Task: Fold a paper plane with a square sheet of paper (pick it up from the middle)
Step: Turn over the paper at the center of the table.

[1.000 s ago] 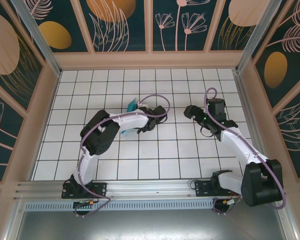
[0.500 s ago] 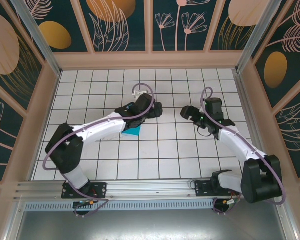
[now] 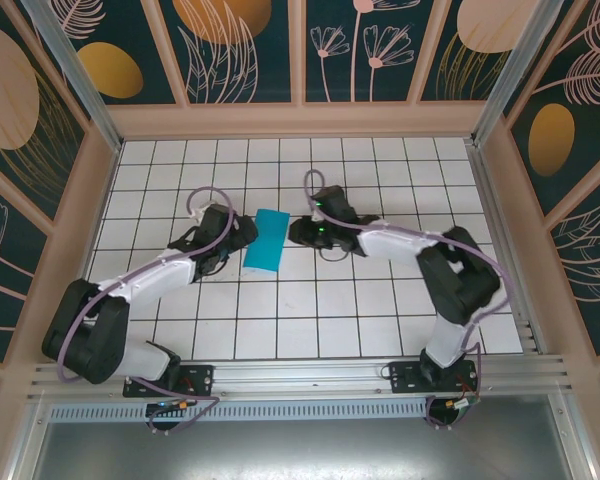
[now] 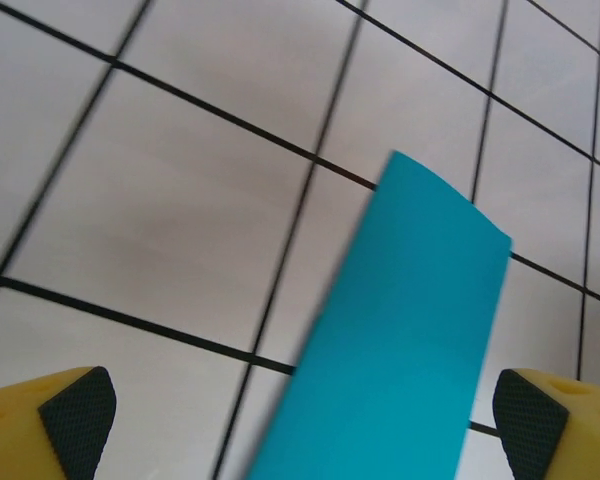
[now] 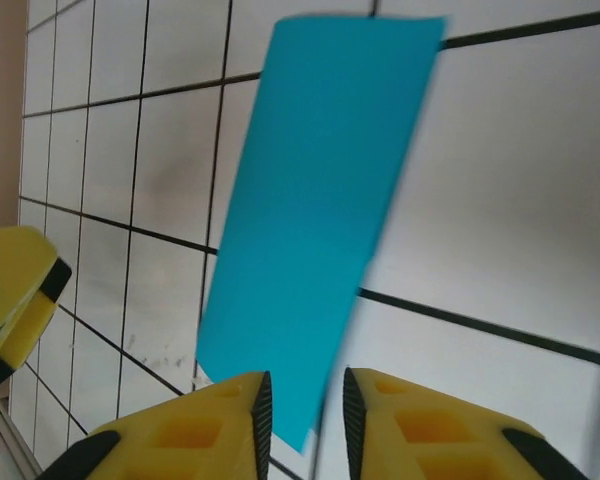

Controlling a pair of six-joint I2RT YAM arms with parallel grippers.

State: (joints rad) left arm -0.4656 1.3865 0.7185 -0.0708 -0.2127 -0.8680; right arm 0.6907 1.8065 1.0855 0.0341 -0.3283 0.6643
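The square sheet of paper (image 3: 267, 240) is a teal sheet folded into a narrow rectangle, lying on the tiled floor between both grippers. My left gripper (image 3: 242, 234) is just left of it and wide open; in the left wrist view the paper (image 4: 400, 340) runs between the spread fingertips (image 4: 75, 415) of the left gripper (image 4: 300, 430) without touching them. My right gripper (image 3: 296, 233) is at the paper's right edge. In the right wrist view the right gripper's (image 5: 305, 410) jaws are narrowed to a small gap, with a corner of the paper (image 5: 320, 180) on the floor beyond that gap.
The white tiled floor (image 3: 360, 310) stretches out round the paper, bounded by wooden walls (image 3: 300, 120) at the back and sides. One yellow finger of the left gripper (image 5: 10, 300) shows at the left edge of the right wrist view.
The left gripper opened, let go of the paper and drew back to the left. The paper now lies flat. The right arm swung left to the paper and its jaws narrowed.
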